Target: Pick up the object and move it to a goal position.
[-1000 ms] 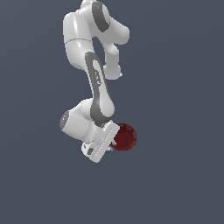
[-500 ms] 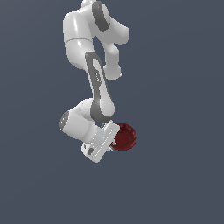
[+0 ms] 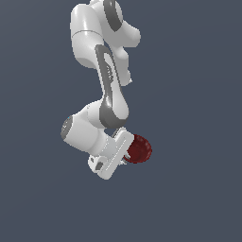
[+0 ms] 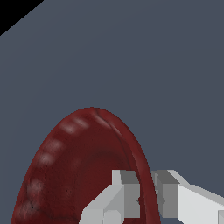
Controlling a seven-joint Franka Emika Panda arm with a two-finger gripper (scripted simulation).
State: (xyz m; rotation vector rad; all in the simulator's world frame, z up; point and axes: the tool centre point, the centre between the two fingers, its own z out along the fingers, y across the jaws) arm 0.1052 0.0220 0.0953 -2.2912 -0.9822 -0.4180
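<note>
The pick-up looks done. The bowl hangs at the end of the arm, off any surface I can see, with nothing but flat grey behind it. The gripper is clamped on the bowl's wall: in the wrist view one finger sits inside the rim and the other just outside it, with the thin red edge pinched between them.

What is left, as far as I can judge, is the carry to the goal. No marker or target shows in either view, so I cannot say how near the bowl is to where it should end up, or whether it is there already.

Taking the gripper as my landmark, the bowl sits right against its fingertips, on the exterior view's right of the white hand and touching it. The hand itself is turned sideways and a little downward from the wrist.

As for which way the bowl faces: it is roughly upright. It hangs roughly level. In the wrist view the faintly ribbed inside faces the camera, so the opening looks back toward the hand. Being round, it has no real long axis; in the wrist view the rim appears as a tall narrow oval only because it is seen at a slant.
</note>
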